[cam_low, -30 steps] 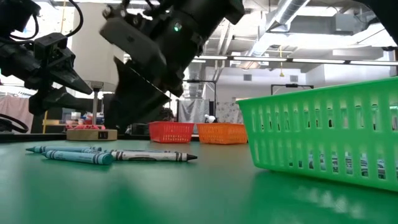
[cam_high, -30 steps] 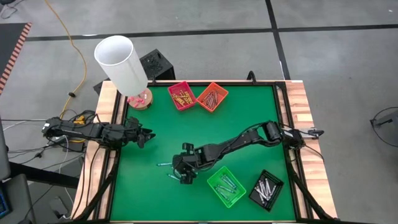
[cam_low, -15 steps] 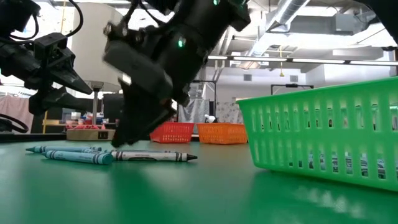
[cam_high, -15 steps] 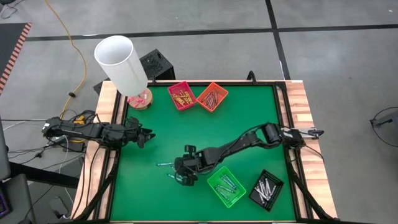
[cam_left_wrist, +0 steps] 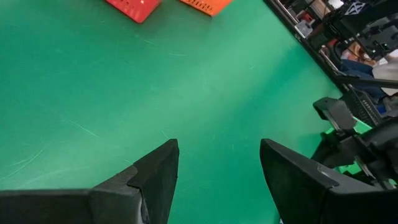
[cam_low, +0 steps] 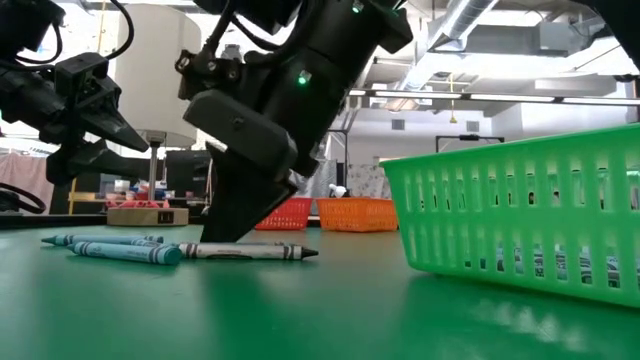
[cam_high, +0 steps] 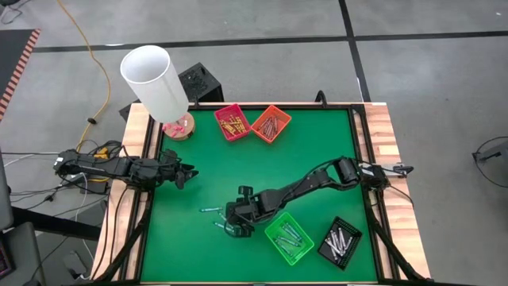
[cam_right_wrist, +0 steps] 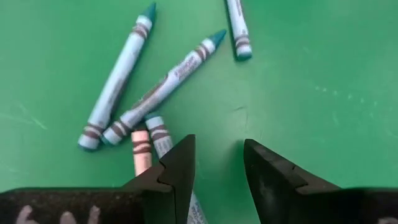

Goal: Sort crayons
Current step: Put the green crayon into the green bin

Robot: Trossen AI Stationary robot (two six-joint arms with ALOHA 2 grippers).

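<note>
Two dark fingers of the right gripper [cam_right_wrist: 216, 163] stood parted, holding nothing, tips down at the green mat [cam_high: 238, 167]. Beside one finger lay a pale crayon [cam_right_wrist: 140, 151] and a white-wrapped one [cam_right_wrist: 163, 144]; just beyond them three teal crayons [cam_right_wrist: 163, 84] lay loose. Near its other side sat the green tray [cam_high: 289, 238]. Well apart, the left gripper [cam_high: 184, 173] waited with jaws spread at the mat's edge.

Crayons [cam_right_wrist: 163, 87]: paper-wrapped, waxy tips. Mat [cam_high: 238, 167]: smooth green, faintly scuffed. Green basket [cam_low: 520, 215]: glossy slotted plastic. Table edge [cam_high: 136, 127]: wood. Gripper fingers [cam_right_wrist: 177, 168]: matt black.
</note>
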